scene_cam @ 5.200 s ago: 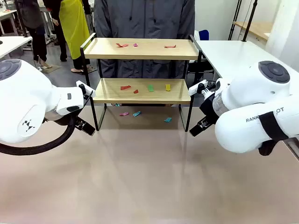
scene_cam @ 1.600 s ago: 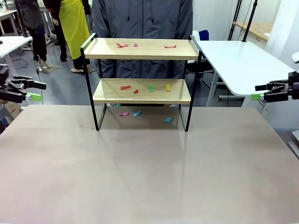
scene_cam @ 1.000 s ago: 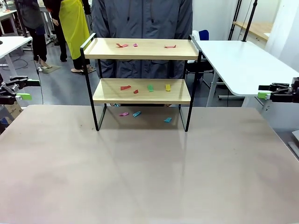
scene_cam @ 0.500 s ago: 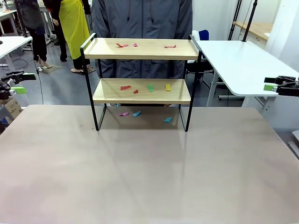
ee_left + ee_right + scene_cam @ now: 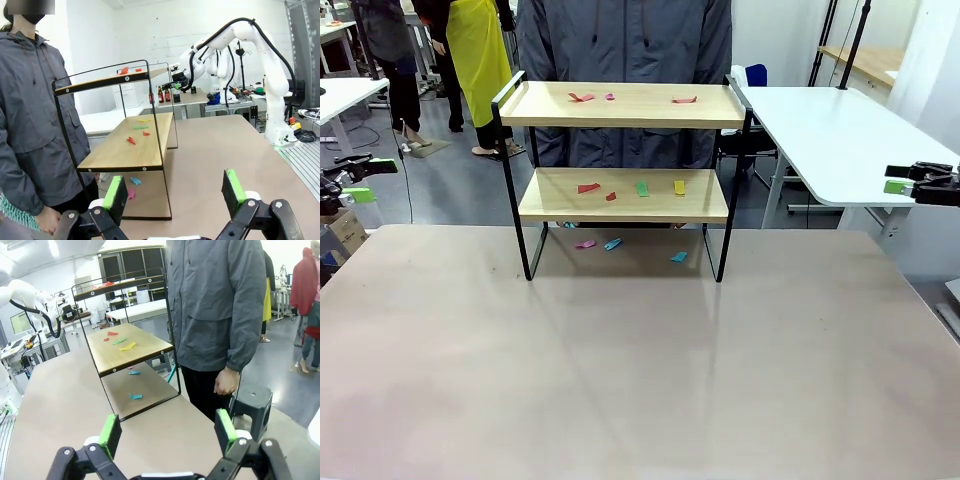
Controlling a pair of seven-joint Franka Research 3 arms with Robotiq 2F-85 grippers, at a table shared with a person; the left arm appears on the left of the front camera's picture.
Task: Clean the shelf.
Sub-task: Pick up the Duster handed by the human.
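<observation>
The shelf (image 5: 640,106) stands at the table's far middle, with a person in a grey jacket (image 5: 625,40) right behind it. Small red scraps (image 5: 582,97) lie on its top board. Red, green (image 5: 642,187) and yellow (image 5: 679,187) scraps lie on the lower board. Pink, blue (image 5: 612,243) and teal scraps lie on the table under it. My left gripper (image 5: 368,178) hangs open off the table's left edge, far from the shelf (image 5: 120,155). My right gripper (image 5: 905,179) hangs open off the right edge. Both grippers (image 5: 174,189) (image 5: 167,432) are empty and look sideways at the shelf (image 5: 135,352).
The brown table (image 5: 640,370) spreads wide in front of the shelf. A white side table (image 5: 830,130) stands at the back right. A dark stool (image 5: 252,397) stands beside the person's legs. People stand in the background at the left.
Both arms, earlier close in front of the shelf, have pulled out to the table's sides. The grippers are now holding still. The scraps have not moved.
</observation>
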